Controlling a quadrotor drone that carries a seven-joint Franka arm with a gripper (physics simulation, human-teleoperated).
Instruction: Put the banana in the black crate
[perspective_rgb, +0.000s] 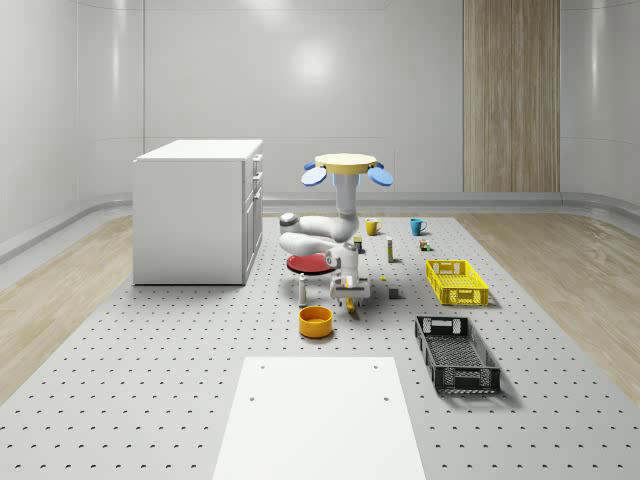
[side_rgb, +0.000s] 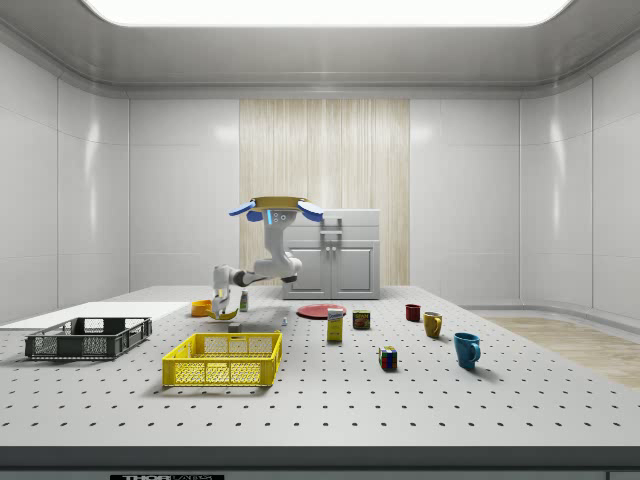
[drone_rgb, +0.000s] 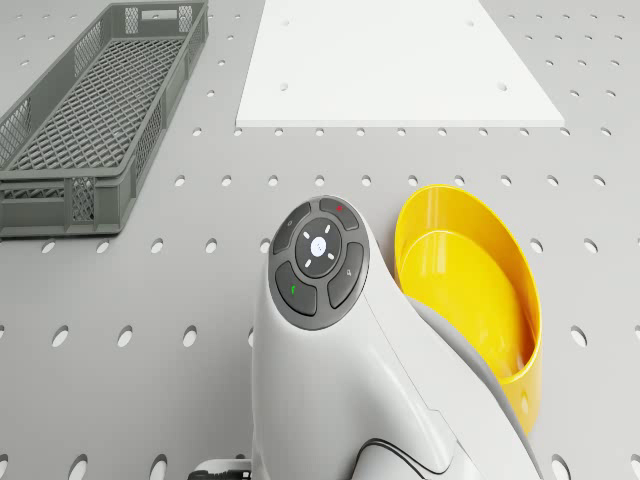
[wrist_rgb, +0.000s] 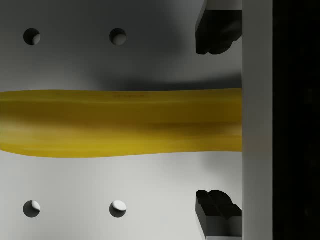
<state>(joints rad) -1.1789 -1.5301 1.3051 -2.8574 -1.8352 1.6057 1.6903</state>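
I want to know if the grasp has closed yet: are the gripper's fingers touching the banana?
Apart. In the wrist view the two fingertips flank the banana, with bare table visible between each tip and the fruit.

A: Drone (perspective_rgb: 345, 161): flat yellow-tan disc top, blue rotor blades round the rim, white column underneath.

B: Arm (drone_rgb: 345, 380): glossy white rounded links, grey joint seams. Dark round button pad (drone_rgb: 320, 262) on it, white centre, tiny green and red marks.

A: Pincer fingertips (wrist_rgb: 216, 31): black.

No text, label or number can be read anywhere except "THORLABS" on the table's front edge.
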